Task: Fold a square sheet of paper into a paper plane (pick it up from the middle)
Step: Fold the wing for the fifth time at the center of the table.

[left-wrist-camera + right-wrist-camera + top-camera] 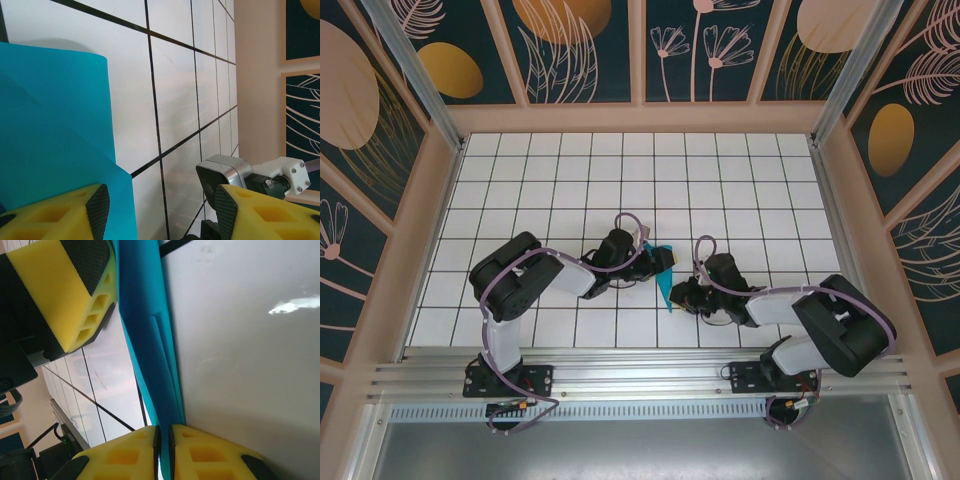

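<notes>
looks like we're mid-fold here, not at the pickup stage. Left gripper [162, 206] has its jaws well apart, roughly half open, with nothing between them. One of its fingers [97, 207] sits right at the paper's edge, and I can't tell if it's actually touching.

The paper [665, 278] is creased down to a narrow teal wedge standing on edge on the table [720, 180], between the two grippers, near the front middle. From the right wrist you can see layers stacked on each other, so at least one fold is in.

Right gripper [165, 440] is pinched nearly closed on the paper's edge, just a sliver of teal between the pads.

My guess for the next move: the left has to close in on the free flap and press or pull it over while the right keeps it pinned. Thin paper, so it could slip or crumple easily
</notes>
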`<action>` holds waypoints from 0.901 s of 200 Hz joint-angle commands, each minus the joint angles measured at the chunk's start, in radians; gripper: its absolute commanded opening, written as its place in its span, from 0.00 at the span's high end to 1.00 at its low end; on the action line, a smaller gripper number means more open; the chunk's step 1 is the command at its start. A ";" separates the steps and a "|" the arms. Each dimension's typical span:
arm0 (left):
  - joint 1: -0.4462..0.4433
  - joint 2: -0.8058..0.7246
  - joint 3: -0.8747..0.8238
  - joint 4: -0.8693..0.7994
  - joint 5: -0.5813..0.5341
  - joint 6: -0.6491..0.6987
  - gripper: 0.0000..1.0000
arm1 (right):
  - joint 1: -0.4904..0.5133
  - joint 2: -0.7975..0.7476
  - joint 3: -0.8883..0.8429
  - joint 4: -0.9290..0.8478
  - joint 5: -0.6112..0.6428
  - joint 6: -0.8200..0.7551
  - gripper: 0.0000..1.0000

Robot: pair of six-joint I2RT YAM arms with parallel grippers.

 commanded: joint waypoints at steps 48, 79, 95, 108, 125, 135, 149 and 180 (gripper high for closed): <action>-0.005 0.035 0.014 -0.088 -0.009 0.042 0.39 | 0.011 0.038 0.005 -0.153 -0.010 -0.069 0.94; -0.005 0.037 0.020 -0.093 -0.006 0.041 0.39 | 0.035 0.083 0.015 -0.261 0.074 -0.091 0.95; -0.004 0.036 0.023 -0.097 -0.006 0.041 0.39 | 0.045 0.078 0.028 -0.331 0.139 -0.099 0.95; -0.005 0.038 0.023 -0.097 -0.006 0.041 0.39 | 0.047 0.070 0.039 -0.362 0.167 -0.107 0.94; -0.004 0.042 0.028 -0.101 -0.003 0.042 0.39 | 0.050 0.042 0.057 -0.388 0.179 -0.126 0.93; -0.005 0.044 0.030 -0.103 -0.001 0.042 0.39 | 0.051 -0.003 0.061 -0.389 0.182 -0.122 0.92; -0.005 0.045 0.029 -0.105 -0.001 0.042 0.39 | 0.050 -0.085 0.064 -0.376 0.185 -0.107 0.89; -0.005 0.050 0.031 -0.107 0.002 0.041 0.39 | 0.047 -0.210 0.072 -0.285 0.123 -0.086 0.86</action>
